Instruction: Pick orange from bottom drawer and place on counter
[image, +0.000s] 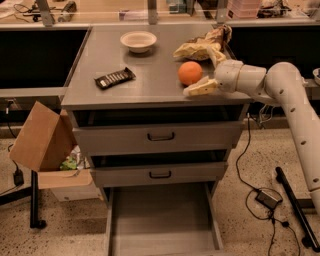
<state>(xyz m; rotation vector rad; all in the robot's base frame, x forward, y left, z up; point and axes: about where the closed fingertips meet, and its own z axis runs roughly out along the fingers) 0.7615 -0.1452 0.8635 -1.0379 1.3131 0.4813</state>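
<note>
Counter (150, 85) bears round orange (190, 73); gripper (206, 76) at its right, fingers (199, 88) spread.

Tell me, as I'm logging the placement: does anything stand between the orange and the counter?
Nothing visible does. The orange already rests on the counter, near its front right corner, with the gripper close against its right side.

Orange (190, 73) on counter (150, 75); hand (198, 84) just beside

The counter (150, 87) bears orange (190, 73), white bowl (138, 41), dark bar (115, 78) and crumpled bag (200, 47), gripper (199, 86) just beside the orange.
</note>
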